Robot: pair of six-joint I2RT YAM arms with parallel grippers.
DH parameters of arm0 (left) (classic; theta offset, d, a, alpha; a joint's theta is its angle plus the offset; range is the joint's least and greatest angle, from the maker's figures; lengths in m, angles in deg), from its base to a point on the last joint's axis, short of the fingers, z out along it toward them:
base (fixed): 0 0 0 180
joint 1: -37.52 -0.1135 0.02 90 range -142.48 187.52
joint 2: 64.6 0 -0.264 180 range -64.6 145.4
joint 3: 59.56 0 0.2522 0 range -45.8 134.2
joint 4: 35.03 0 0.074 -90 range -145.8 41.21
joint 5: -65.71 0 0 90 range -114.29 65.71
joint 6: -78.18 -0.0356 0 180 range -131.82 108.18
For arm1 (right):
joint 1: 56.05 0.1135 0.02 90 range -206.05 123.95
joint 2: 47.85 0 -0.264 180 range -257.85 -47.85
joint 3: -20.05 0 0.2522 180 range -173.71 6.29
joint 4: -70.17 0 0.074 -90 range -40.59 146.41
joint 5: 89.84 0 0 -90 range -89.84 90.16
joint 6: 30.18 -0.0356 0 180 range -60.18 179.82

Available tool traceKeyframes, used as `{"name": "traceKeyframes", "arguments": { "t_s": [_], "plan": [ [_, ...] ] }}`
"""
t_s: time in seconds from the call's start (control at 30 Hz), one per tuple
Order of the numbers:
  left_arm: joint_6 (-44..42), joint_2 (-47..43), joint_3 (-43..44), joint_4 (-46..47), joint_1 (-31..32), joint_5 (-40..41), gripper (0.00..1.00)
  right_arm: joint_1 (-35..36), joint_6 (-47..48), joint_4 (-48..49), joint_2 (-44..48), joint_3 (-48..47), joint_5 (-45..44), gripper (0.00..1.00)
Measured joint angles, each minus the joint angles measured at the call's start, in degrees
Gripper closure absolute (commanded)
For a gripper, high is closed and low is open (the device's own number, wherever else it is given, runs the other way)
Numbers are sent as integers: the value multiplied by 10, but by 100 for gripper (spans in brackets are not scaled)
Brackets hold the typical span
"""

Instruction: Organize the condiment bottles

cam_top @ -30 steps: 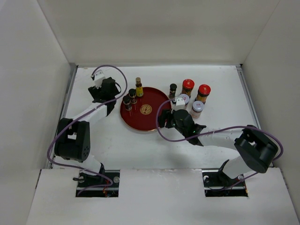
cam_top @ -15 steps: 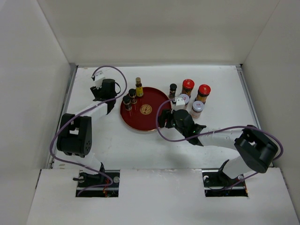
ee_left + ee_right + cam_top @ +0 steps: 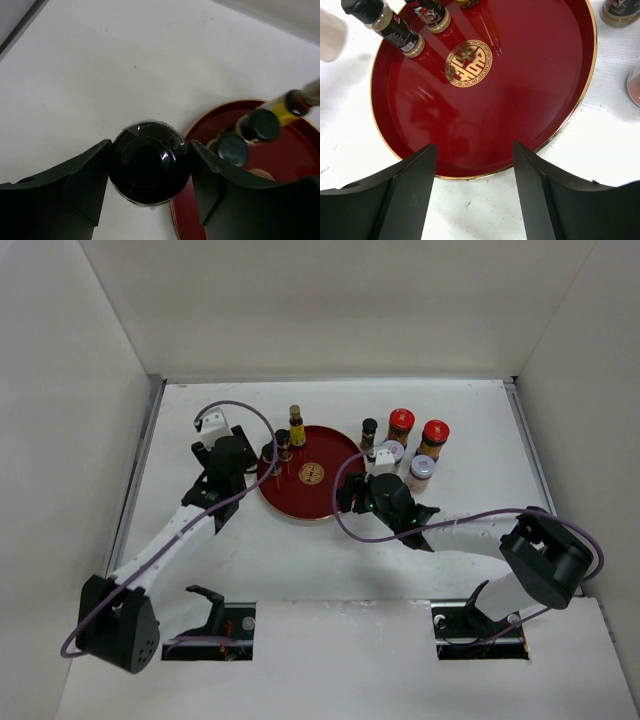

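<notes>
Currently the left claw (image 3: 150, 155) is closed on a dark bottle (image 3: 149, 172), one finger pressing each side of its black cap. The bottle is upright, long axis vertical and seen end-on from the wrist view. It is just outside the left rim of the tray (image 3: 290, 165). Its base is lifted off the surface (image 3: 100, 65).

Key relation: the tray lies directly to the right of the held bottle, rim almost touching it. The likely next move is a short carry rightward over the rim. Dark-capped bottles (image 3: 263, 124) (image 3: 232, 149) already stand on the tray's left part, with the yellow-labelled bottle (image 3: 286, 102) beyond them, so the free spot is near them and clearance is tight.

Left arm is the nearer one. It is stretched diagonally from its base toward the tray's left edge, wrist pointing forward.

The right claw (image 3: 471, 150) is moderately wide with nothing between the fingers, hovering over the tray's near rim. Its forearm lies low, reaching in from the right.

Red-lidded jars (image 3: 401, 420) (image 3: 435, 430) and white-lidded jars (image 3: 392, 450) (image 3: 421, 468) stand on the surface just right of the tray, not yet on it.
</notes>
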Motion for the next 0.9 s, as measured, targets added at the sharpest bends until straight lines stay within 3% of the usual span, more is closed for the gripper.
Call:
{"name": "traceKeyframes", "arguments": {
  "t_s": [0.13,0.27,0.53,0.9],
  "plan": [
    [-3,-75,-6,-36,50,12,66,0,0,0,0,0,0,32],
    [-2,-88,-6,-80,95,18,66,0,0,0,0,0,0,32],
    [12,-10,-6,-67,176,4,66,0,0,0,0,0,-2,32],
    [13,77,-14,6,171,-2,64,0,0,0,0,0,-5,32]
  ]
}}
